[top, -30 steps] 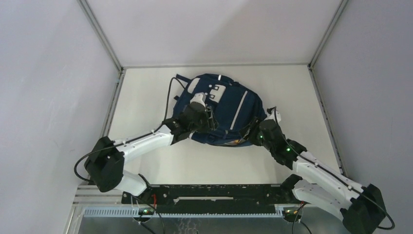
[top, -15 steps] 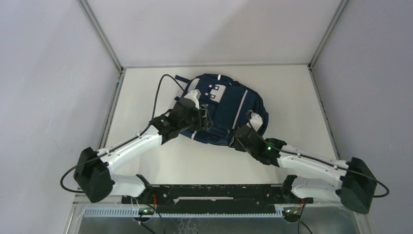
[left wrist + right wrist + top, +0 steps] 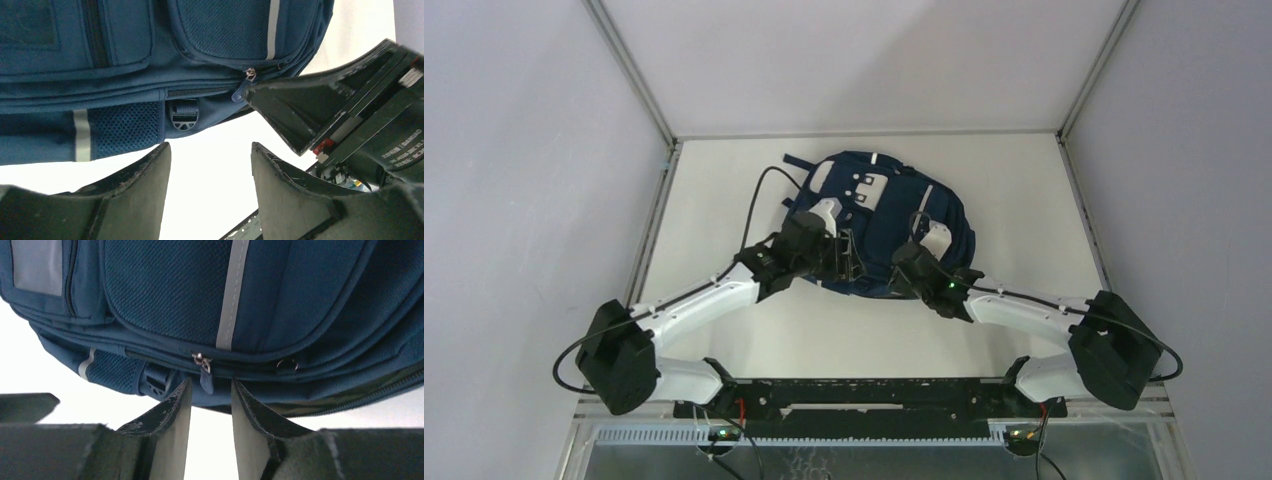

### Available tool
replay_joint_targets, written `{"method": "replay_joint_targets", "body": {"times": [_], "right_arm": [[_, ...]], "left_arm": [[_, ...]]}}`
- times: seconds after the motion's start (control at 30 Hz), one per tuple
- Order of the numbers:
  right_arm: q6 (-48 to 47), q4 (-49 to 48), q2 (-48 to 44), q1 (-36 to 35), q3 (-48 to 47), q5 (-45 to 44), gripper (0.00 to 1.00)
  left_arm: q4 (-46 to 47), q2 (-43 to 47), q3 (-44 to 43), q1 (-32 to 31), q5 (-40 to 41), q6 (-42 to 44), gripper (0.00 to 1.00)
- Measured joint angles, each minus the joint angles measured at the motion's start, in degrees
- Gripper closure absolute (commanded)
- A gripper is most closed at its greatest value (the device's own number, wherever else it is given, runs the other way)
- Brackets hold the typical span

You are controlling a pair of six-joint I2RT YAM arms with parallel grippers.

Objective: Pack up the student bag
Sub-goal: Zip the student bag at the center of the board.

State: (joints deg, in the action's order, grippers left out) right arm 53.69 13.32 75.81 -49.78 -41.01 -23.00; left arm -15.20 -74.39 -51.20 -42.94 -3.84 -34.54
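My right jaws stand narrowly parted, the dark zipper pull (image 3: 206,379) hanging in the gap between them, not yet pinched. My left jaws are spread wide on nothing (they hover just off the same near edge). The student bag (image 3: 894,215) lies front-up at the far middle of the counter (image 3: 714,190). I judge this the opening step: next I should close on the pull and draw it along its track while the left steadies the fabric. No brand shows on the bag. The white print on my right wrist housing (image 3: 370,115) is too small to read.
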Motion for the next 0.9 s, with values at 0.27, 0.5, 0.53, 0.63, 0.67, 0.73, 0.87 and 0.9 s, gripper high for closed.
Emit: {"method": "replay_joint_targets", "body": {"times": [0.27,0.5,0.53,0.63,0.67,0.73,0.87,0.9], "right_arm": [[-1.01,-3.8,3.63,1.66,0.0,1.73,0.62],[-1.05,-6.73,6.08,1.81,0.0,3.32,0.73],[-1.07,-6.88,6.21,1.84,0.0,3.43,0.8],[-1.16,-7.1,6.67,2.01,0.0,3.52,1.0],[-1.2,-7.02,6.73,2.14,0.0,3.61,1.0],[-1.11,-6.78,6.69,2.51,0.0,3.93,1.0],[-3.85,-5.99,5.7,3.39,0.0,4.92,1.0],[-4.9,-5.55,5.05,3.78,0.02,5.29,1.0]], "left_arm": [[3.28,-4.76,2.08,0.0,-2.29,-4.55,0.29],[4.02,-5.81,2.08,0.52,-1.09,-6.16,0.29],[4.04,-5.99,2.08,0.68,-0.96,-6.21,0.29],[4.04,-6.62,2.08,1.29,-0.83,-6.47,0.29],[4.04,-6.78,2.08,1.53,-0.83,-6.54,0.29],[4.04,-6.88,2.08,2.1,-0.81,-6.58,0.29],[4.66,-6.88,2.58,4.39,-0.83,-6.56,0.29],[5.35,-6.88,3.3,5.55,-0.83,-6.56,0.3]]}}
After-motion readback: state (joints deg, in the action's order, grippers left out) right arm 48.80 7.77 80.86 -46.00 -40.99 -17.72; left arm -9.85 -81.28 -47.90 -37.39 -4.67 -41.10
